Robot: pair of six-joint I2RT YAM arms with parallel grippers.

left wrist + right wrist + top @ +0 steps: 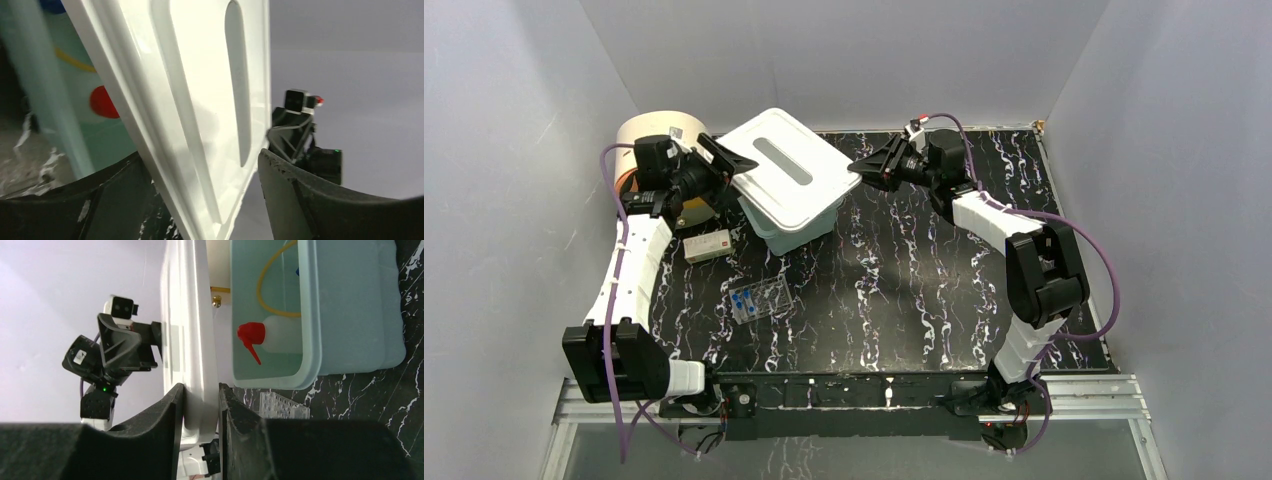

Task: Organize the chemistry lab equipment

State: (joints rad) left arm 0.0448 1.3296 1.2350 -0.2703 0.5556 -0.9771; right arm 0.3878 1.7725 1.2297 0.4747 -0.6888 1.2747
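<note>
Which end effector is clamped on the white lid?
The right end effector: its fingers squeeze the white lid, while the left end effector stands open around it.

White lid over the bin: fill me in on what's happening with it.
Both arms are at the white lid, which is tilted over the pale blue bin. The right gripper pinches the lid's right edge. The left gripper straddles the opposite edge with its jaws open, not clamping. Inside the bin lie the red-nozzled squeeze bottle and the amber tubing. The clear rack with blue-capped vials is out on the table.
</note>
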